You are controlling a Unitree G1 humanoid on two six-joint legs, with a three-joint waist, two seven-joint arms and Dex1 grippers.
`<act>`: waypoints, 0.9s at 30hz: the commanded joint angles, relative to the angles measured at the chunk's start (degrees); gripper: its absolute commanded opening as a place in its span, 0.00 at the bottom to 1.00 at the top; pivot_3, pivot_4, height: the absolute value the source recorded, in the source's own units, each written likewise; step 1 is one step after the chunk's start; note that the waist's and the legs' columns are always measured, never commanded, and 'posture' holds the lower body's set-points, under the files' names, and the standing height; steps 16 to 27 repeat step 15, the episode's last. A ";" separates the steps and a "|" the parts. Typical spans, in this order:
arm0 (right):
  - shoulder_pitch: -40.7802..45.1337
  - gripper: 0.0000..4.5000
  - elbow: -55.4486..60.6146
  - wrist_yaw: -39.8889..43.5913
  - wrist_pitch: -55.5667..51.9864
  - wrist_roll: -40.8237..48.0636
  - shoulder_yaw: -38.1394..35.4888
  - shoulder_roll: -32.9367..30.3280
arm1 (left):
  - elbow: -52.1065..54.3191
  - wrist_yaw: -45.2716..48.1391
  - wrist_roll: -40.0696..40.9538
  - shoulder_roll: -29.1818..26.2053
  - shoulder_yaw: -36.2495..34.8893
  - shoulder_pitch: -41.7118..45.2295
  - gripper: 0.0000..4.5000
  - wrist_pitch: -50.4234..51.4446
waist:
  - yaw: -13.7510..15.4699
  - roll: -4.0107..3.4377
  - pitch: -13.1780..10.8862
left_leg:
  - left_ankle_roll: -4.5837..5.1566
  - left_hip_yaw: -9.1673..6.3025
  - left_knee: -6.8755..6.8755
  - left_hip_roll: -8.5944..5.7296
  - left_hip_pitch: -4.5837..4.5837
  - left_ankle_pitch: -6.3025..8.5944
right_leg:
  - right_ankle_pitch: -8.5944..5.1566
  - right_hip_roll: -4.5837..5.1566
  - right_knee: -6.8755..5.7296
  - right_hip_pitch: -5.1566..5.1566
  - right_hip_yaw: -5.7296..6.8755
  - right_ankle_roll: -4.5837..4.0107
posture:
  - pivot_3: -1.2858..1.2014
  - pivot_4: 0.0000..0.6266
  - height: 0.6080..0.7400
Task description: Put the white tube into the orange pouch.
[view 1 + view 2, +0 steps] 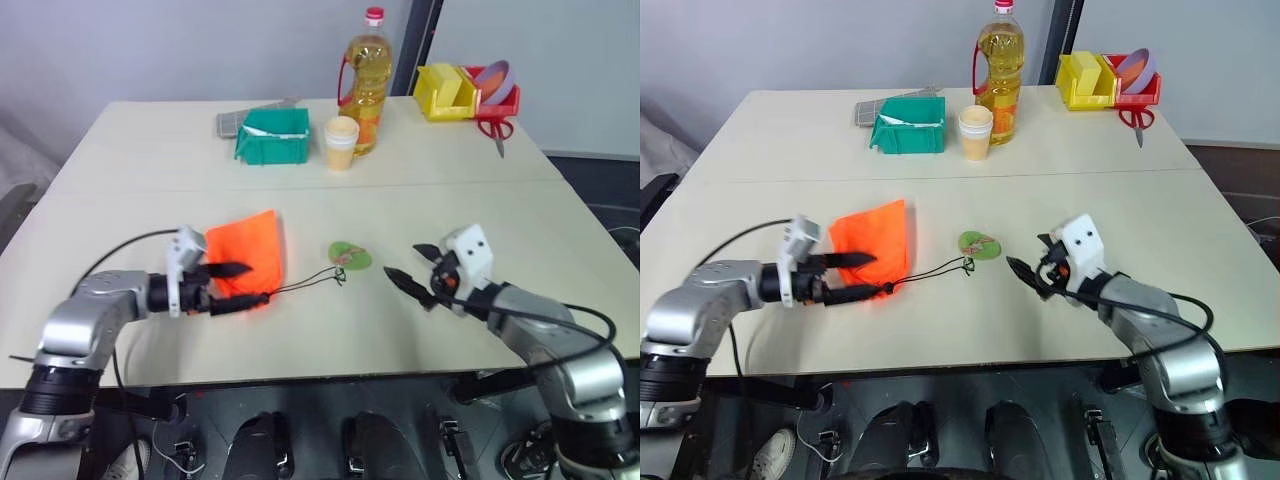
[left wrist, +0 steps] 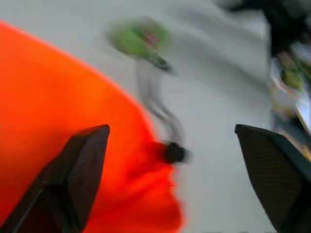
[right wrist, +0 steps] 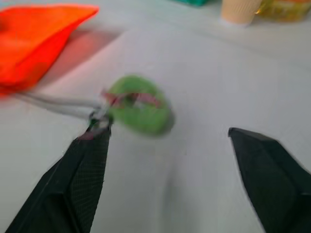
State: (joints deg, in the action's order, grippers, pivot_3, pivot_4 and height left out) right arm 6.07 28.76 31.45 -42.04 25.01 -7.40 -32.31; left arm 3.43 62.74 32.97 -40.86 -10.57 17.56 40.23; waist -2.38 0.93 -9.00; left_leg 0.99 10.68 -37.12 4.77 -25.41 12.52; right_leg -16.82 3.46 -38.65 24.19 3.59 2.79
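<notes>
The flat bright orange fabric drawstring pouch (image 1: 246, 256) lies on the table left of centre in the head views, its thin black cord (image 1: 308, 281) trailing right to the small round green tag (image 1: 349, 256) near the middle. The small white tube cannot be seen on the table or in either claw, so it is probably inside the pouch already, though the fabric hides any proof.

The left claw (image 1: 240, 287) hangs at the pouch's lower right corner with its 2 black fingers spread wide, 1 over the fabric and 1 just beside the gathered mouth, gripping nothing. The right claw (image 1: 412, 271) sits right of centre, pointing toward the green tag but apart from it, its fingers also spread wide and empty.

Judged from this, the step in hand looks like the release at the end of the task. The next move calls for both arms to draw clear without snagging the cord; if the tube is not inside, it must first be found.

The table (image 1: 430, 210) is a pale beige top with a seam running across its middle. Along its far edge stand a green plastic bin (image 1: 272, 136), a paper cup (image 1: 341, 142), a tall yellow oil bottle (image 1: 366, 80), yellow and red bins (image 1: 465, 92) and red-handled scissors (image 1: 494, 130). A grey wall closes the upper frame.
</notes>
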 commanded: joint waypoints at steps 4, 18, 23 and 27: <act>-1.18 0.90 0.15 1.73 4.50 3.37 -6.36 0.25 | -0.10 -10.77 -0.61 1.74 -11.00 -4.59 1.00 -5.22 | -0.13 0.00 0.00 | 0.01 0.00 -0.01 0.00 0.07 0.01 | 0.00 0.01 0.01 -0.09 0.00 0.00 | 0.52 0.24 1.00; -4.22 0.90 -5.05 5.70 8.83 3.70 -6.42 -0.10 | 2.74 -19.17 -4.64 6.29 -12.74 -17.36 1.00 -14.83 | 0.29 0.02 0.01 | 0.01 0.00 0.00 -0.01 0.06 0.07 | -0.10 0.10 0.04 -0.09 0.01 -0.22 | 0.52 0.24 1.00; -4.22 0.90 -5.05 5.70 8.83 3.70 -6.42 -0.10 | 2.74 -19.17 -4.64 6.29 -12.74 -17.36 1.00 -14.83 | 0.29 0.02 0.01 | 0.01 0.00 0.00 -0.01 0.06 0.07 | -0.10 0.10 0.04 -0.09 0.01 -0.22 | 0.52 0.24 1.00; -4.22 0.90 -5.05 5.70 8.83 3.70 -6.42 -0.10 | 2.74 -19.17 -4.64 6.29 -12.74 -17.36 1.00 -14.83 | 0.29 0.02 0.01 | 0.01 0.00 0.00 -0.01 0.06 0.07 | -0.10 0.10 0.04 -0.09 0.01 -0.22 | 0.52 0.24 1.00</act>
